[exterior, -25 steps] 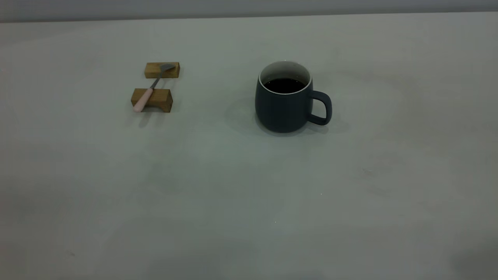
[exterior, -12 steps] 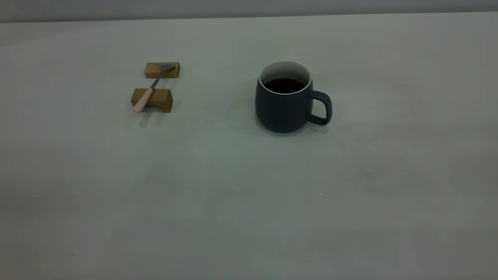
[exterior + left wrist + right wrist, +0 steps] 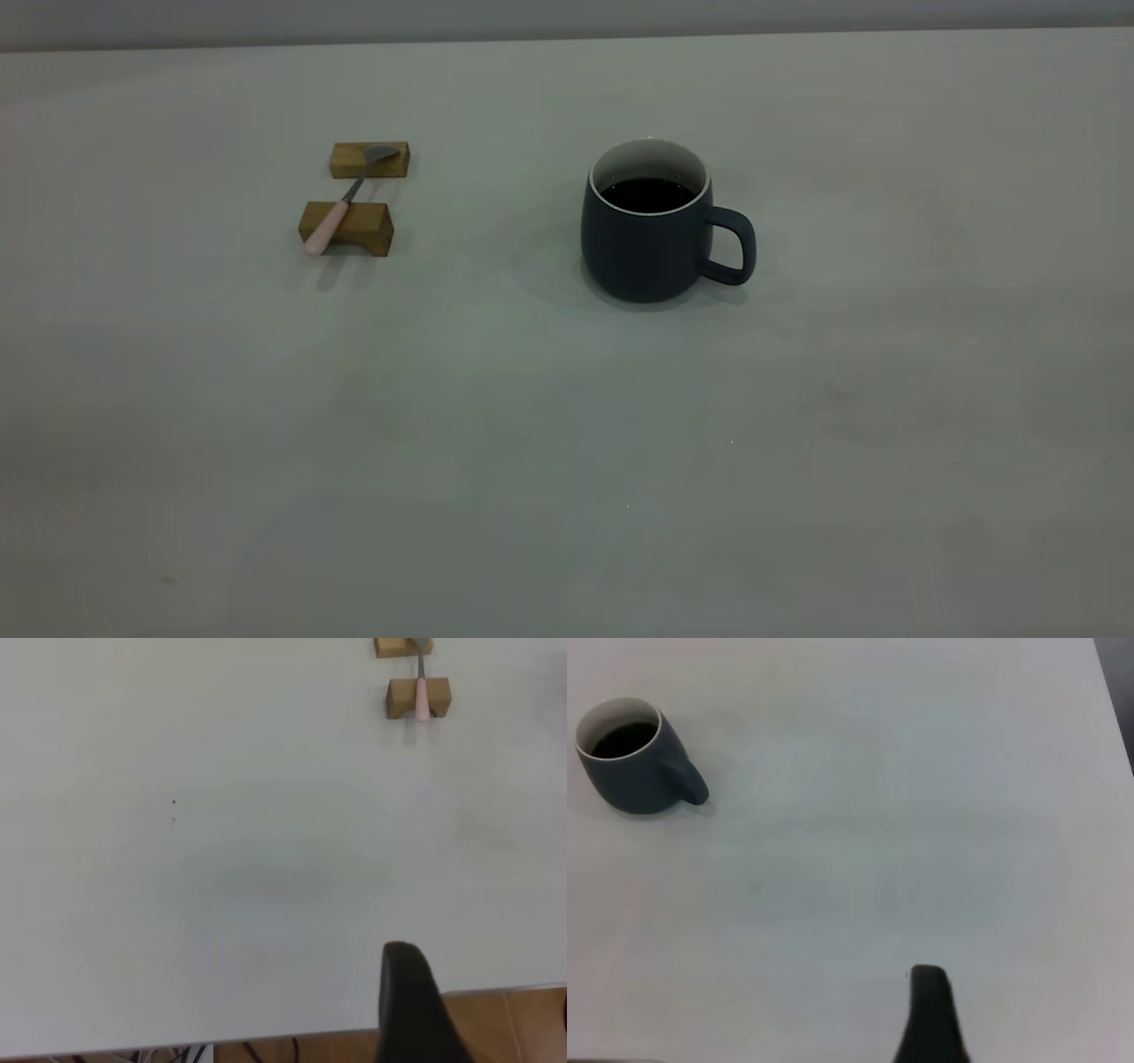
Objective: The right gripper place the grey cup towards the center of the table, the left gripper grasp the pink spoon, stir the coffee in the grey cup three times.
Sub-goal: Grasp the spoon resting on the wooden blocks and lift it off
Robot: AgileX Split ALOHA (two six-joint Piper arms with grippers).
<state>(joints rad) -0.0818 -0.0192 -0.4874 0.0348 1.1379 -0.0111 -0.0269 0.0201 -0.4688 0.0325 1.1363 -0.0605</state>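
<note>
Nothing started: grey cup point(image 3: 647, 226) of coffee point(image 3: 648, 194) sits mid-table, handle right, pink spoon point(image 3: 341, 206) bridging two wooden blocks point(image 3: 347, 228) far left; both grippers well back, fingers open; next, right gripper takes the handle.

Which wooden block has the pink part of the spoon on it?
The nearer wooden block, closer to the camera. The farther block holds the pink spoon's grey metal bowl instead.
</note>
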